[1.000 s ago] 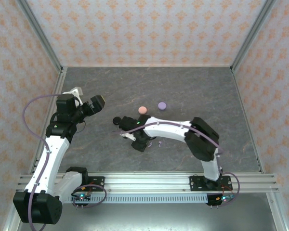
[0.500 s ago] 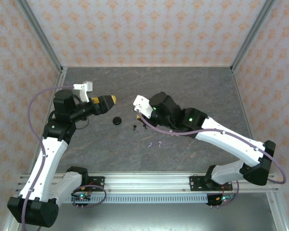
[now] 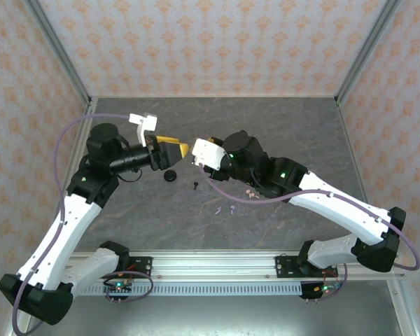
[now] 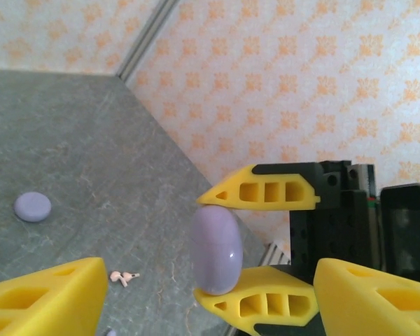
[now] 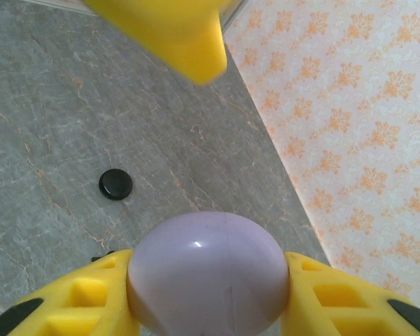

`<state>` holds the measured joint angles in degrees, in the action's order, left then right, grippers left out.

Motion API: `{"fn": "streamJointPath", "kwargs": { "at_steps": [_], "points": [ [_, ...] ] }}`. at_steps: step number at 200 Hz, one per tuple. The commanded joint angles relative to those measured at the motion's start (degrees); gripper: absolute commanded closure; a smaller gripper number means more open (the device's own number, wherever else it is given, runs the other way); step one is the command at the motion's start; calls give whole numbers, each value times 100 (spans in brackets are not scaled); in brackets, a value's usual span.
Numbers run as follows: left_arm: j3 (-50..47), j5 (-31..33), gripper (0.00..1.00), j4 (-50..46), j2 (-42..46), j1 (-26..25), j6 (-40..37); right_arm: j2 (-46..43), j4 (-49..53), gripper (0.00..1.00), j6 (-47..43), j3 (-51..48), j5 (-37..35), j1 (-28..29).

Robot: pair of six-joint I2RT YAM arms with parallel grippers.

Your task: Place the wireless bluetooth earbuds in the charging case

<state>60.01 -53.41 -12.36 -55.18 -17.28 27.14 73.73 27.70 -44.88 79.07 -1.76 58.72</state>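
Right arm left its low reach over worktop's near-middle, rose, elbow swung out toward right edge. Right gripper came up clamped on lilac case, carried clear of worktop. Left arm stretched from left edge toward centre. Left gripper closed in, ended just beside lilac case, jaws apart, not touching.

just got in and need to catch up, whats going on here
The right hand is clamped on a round lilac case, held up off the table. The left hand faces it close by, open and holding nothing. The lilac earbuds, the pink earbuds and a black case lie loose on the table, so those buds are not in a case yet.
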Motion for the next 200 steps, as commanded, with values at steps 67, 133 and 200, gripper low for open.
{"fn": "streamJointPath", "kwargs": {
  "at_steps": [67, 133, 200],
  "points": [
    [134, 5, 35, 346, -489, -609, -67, -158, -221, 60, -214, 82, -26, -1],
    [24, 50, 46, 235, -622, -706, -165, -178, -256, 60, -148, 1, -18, -1],
    [20, -11, 53, 86, -808, -825, -345, -123, -254, 59, -161, 12, 0, -1]
  ]
}}
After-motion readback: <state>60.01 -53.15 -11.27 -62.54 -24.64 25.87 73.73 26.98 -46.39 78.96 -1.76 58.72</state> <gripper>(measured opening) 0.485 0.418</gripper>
